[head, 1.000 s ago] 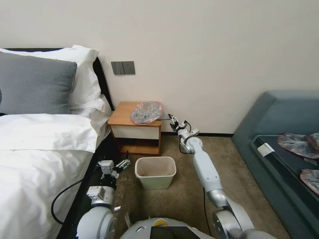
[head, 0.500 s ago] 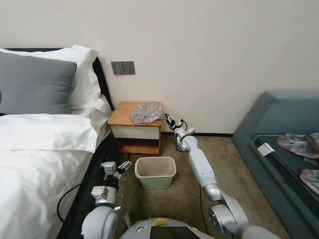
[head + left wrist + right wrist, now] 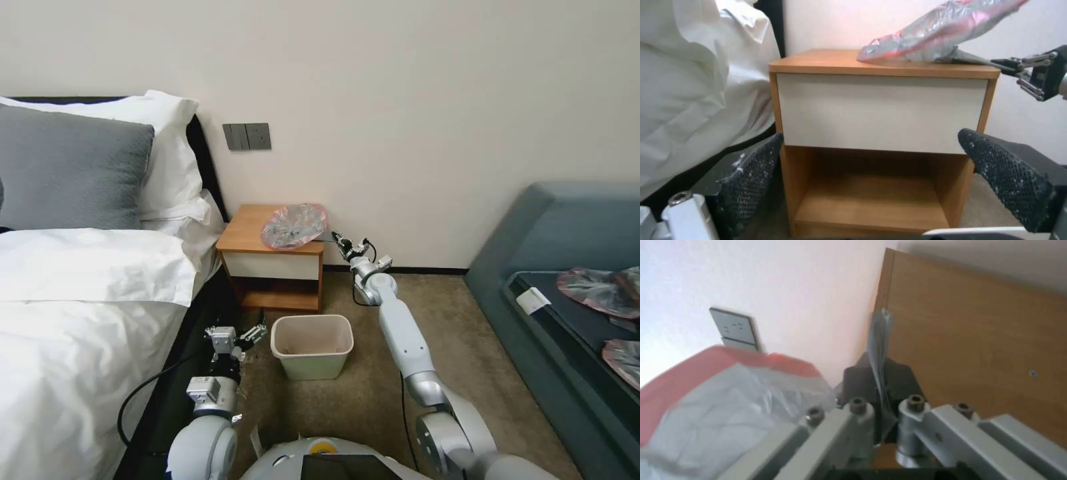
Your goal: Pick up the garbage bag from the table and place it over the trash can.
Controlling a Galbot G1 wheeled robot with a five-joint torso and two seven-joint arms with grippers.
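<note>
Garbage bag (image 3: pixel 294 226): lay on the right rear part of the table (image 3: pixel 250 230), one corner drawn out past the table's right edge. Crinkled grey film, pinkish-red rim.

Right gripper (image 3: pixel 338 240): reached to that overhanging corner at the table's right side. Fingers closed flat on a thin flap of the bag, as the right wrist view showed (image 3: pixel 880 350); the pinch probably took one layer only, though the film there was too thin to be sure. An edge grip suits a sheet lying flat with nothing else to catch.

Left gripper (image 3: pixel 248 332): low beside the bed, just left of the trash can (image 3: pixel 312 345), facing the table's drawer front. Fingers (image 3: pixel 751 180) spread wide, holding nothing; placed, by judgement, to take the bag's other side.

Trash can: on the carpet before the table, unlined.
</note>
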